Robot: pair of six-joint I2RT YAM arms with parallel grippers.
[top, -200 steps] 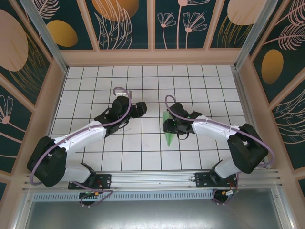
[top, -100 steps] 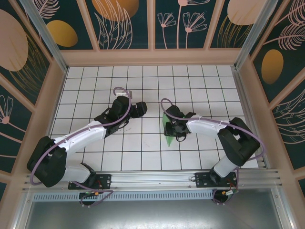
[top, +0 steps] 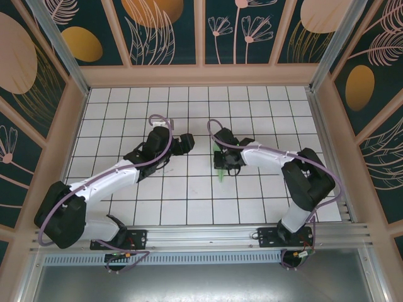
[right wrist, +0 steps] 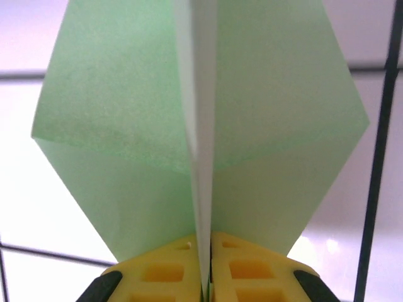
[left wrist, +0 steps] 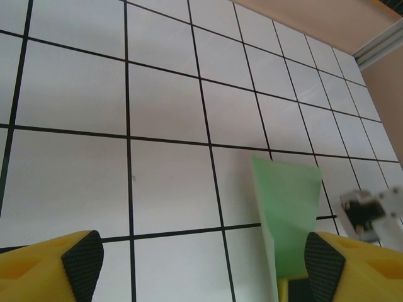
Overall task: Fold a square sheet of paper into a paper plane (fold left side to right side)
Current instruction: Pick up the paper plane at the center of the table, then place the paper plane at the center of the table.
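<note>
step in hand: I'd say I'm near the end of the folding; the slim, pointed, light green paper plane is already a narrow dart with a centre crease, no flat square left.
plane location: it sits mid-counter on the white tiled counter, just in front of my right arm, its near tip poking out below the wrist in the top view.
right end effector: yellow fingers pressed together right on the plane's centre fold, wings spreading to either side, so it's clamped on the paper.
left end effector: fingers well apart, holding nothing, hovering beside the plane, whose green edge shows by its right pad.
next move, my guess: keep the pinch light so thin paper doesn't tear, then either run the crease or lift it; left should stay clear or steady a wing.
</note>
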